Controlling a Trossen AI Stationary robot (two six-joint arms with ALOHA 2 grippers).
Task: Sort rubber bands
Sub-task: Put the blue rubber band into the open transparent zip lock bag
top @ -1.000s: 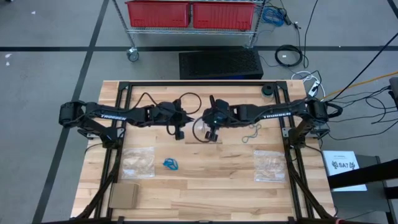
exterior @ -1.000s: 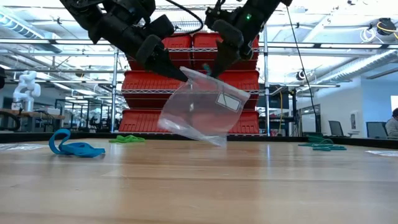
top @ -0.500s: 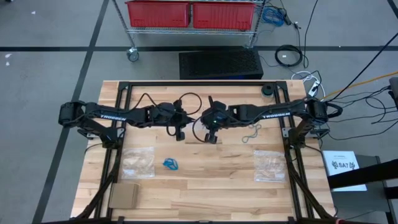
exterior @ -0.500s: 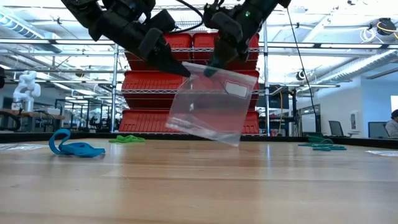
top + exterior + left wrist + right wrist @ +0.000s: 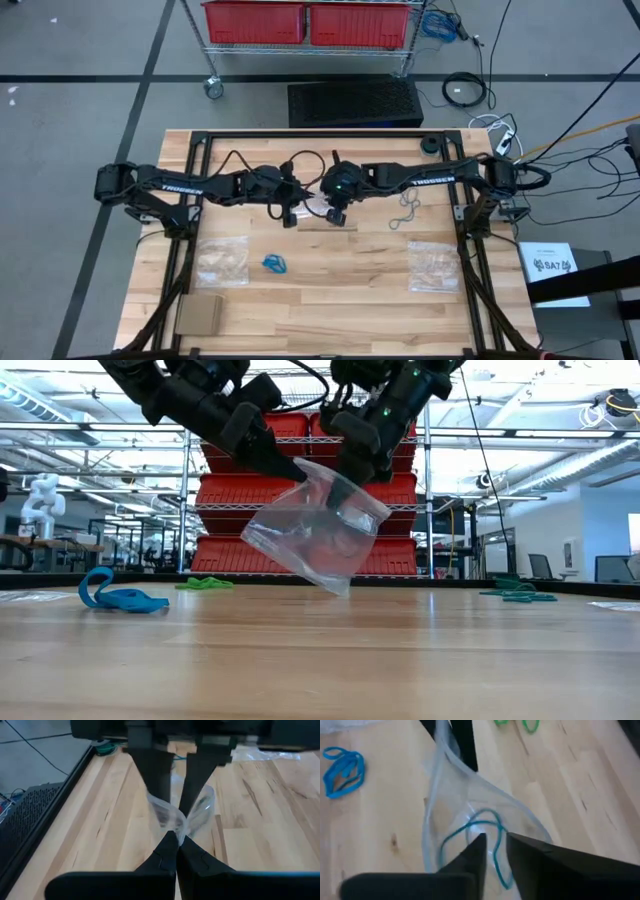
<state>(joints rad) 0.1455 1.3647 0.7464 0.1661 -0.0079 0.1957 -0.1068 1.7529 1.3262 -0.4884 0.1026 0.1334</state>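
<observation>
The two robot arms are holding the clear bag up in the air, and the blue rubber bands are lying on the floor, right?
Not quite. The blue rubber bands lie on the wooden table, not the floor; the high view shows it. Also, only the left gripper holds the clear bag up off the table.

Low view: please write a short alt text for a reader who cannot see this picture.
A clear plastic bag hangs tilted above the wooden table, pinched at one top corner by the left gripper, with the right gripper at its mouth. Blue rubber bands lie on the table to one side.
</observation>
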